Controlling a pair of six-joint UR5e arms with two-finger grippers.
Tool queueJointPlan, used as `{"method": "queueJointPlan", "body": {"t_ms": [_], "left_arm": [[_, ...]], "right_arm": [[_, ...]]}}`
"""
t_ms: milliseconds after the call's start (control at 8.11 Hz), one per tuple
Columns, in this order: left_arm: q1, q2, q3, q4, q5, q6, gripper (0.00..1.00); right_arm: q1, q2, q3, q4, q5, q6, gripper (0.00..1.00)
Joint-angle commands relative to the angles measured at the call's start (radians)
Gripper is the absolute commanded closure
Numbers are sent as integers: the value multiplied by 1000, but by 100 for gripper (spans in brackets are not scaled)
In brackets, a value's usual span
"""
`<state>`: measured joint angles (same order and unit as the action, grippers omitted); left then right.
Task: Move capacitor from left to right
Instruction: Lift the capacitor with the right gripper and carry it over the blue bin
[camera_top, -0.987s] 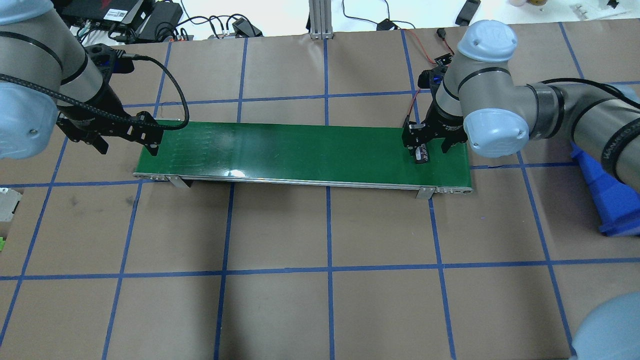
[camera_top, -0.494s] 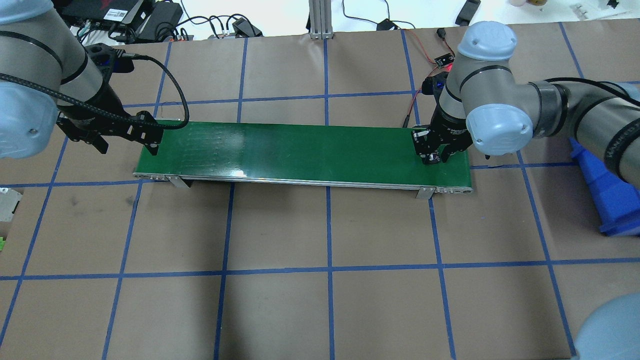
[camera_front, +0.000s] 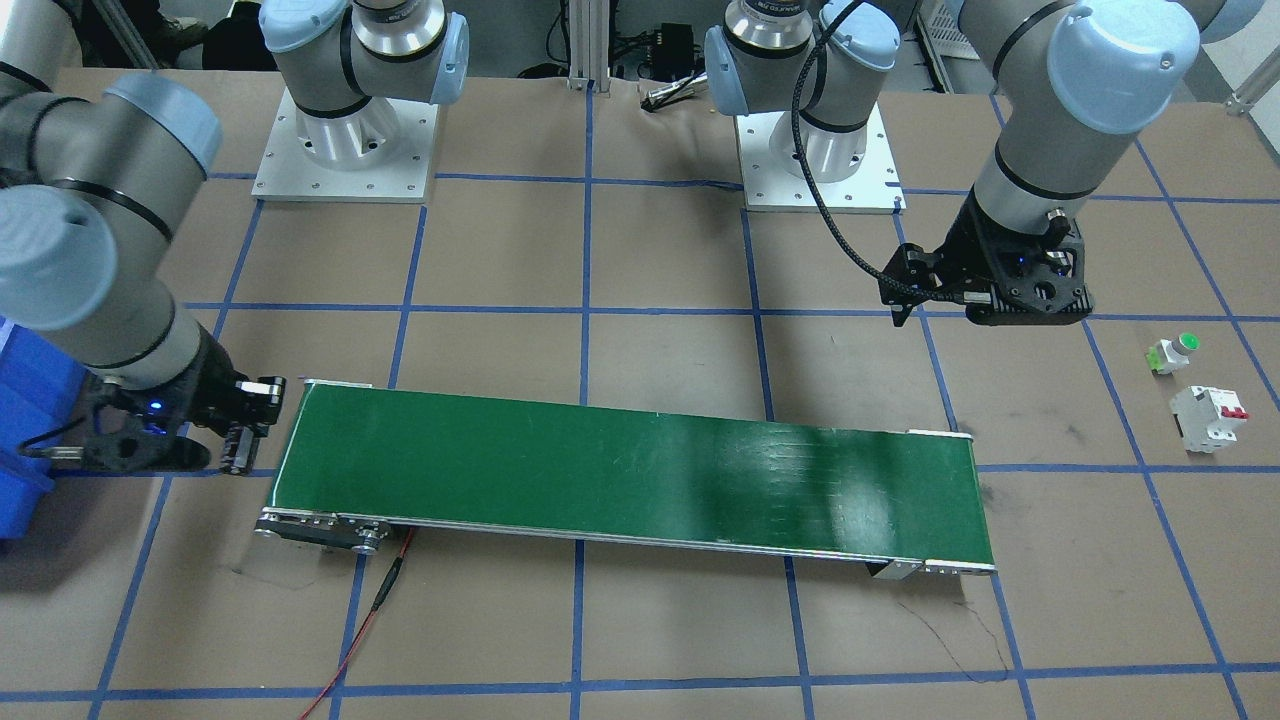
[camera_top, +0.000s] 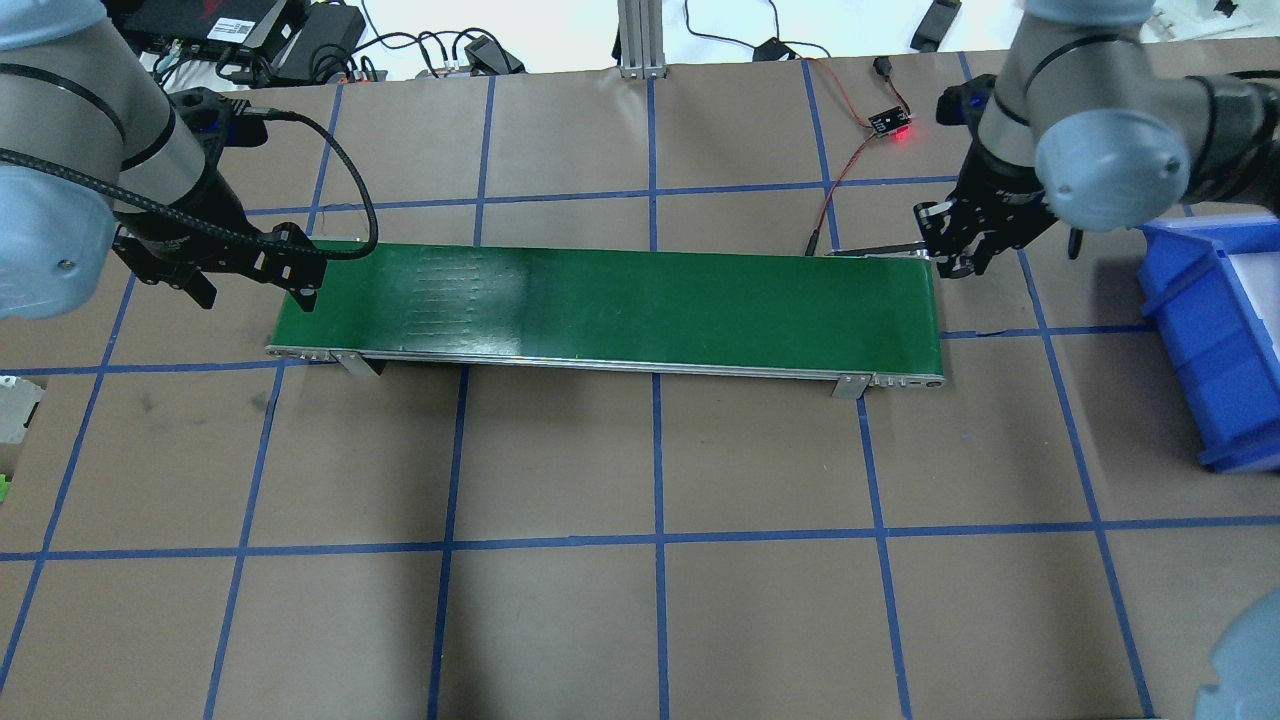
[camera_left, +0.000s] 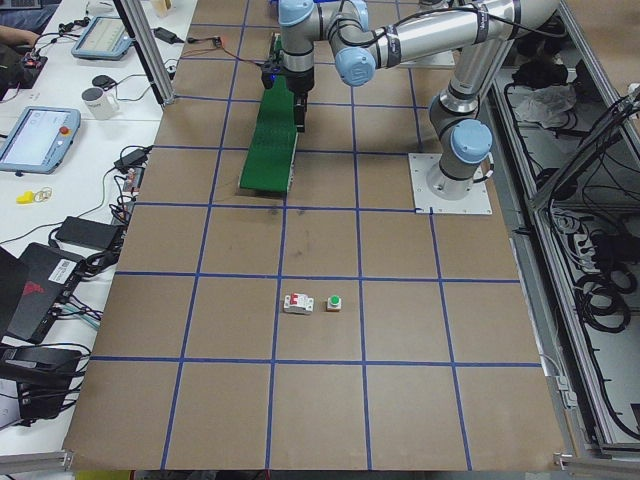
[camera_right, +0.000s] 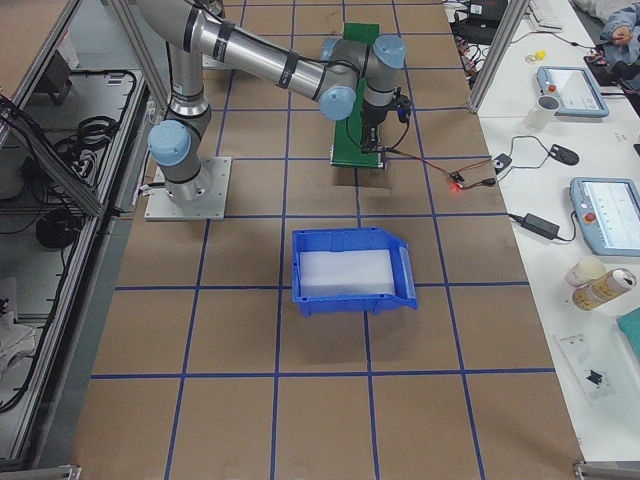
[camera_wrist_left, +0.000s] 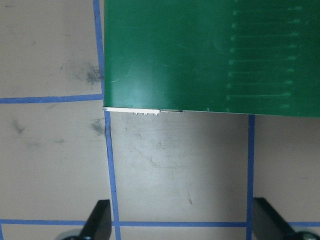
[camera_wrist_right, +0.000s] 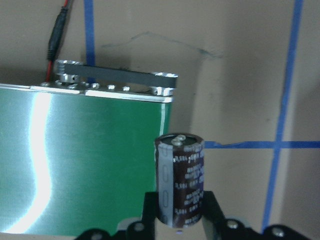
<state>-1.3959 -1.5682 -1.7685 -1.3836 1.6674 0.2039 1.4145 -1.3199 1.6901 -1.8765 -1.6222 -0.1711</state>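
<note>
My right end effector (camera_top: 962, 252) is closed on the capacitor (camera_wrist_right: 181, 182), pinching one half between the two fingers so that it lies on its side with its top end free. It hangs in the air just past the right end of the green belt (camera_top: 620, 300), by the belt's far corner and above the bare counter (camera_top: 650, 600). The belt itself carries nothing.

I judge the job mostly done. The part is already at the right side of the scene and off the belt. What seems to be left is the short carry further right to the blue bin (camera_top: 1205, 330), which sits well apart from my fingers, and then letting go over it.

My left end effector (camera_top: 255, 280) hovers at the left end of the belt, spread wide and holding nothing.

The capacitor is a short, stubby cylinder. It has a glossy dark sleeve with a grey stripe down one side and pale lettering, and a flat top with small bright nubs. I would expect that slick, round skin to turn in a loose pinch. The belt is smooth, shiny green and throws back the lamps, and a silvery metal rail and roller finish its end. The counter is matte brown paper, scuffed, with a grid of blue tape. The bin looks like hard moulded plastic, open-fronted, with a pale floor.
</note>
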Motion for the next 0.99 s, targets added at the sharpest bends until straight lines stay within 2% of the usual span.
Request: {"method": "queueJointPlan", "body": {"t_ms": [0, 123, 370, 494, 740, 864], "left_arm": [[0, 0, -2, 0, 0, 3, 0], [0, 0, -2, 0, 0, 2, 0], [0, 4, -2, -2, 0, 3, 0], [0, 2, -2, -2, 0, 2, 0], [0, 4, -2, 0, 0, 3, 0], [0, 4, -2, 0, 0, 3, 0]], "right_arm": [[-186, -44, -58, 71, -53, -227, 100], [-283, -44, -58, 60, -91, -407, 100], [-481, -32, -70, 31, -90, -693, 100], [-540, 0, -67, -5, -90, -793, 100], [-601, 97, -41, -118, -93, -870, 100], [-603, 111, -40, -128, -93, -871, 91]]}}
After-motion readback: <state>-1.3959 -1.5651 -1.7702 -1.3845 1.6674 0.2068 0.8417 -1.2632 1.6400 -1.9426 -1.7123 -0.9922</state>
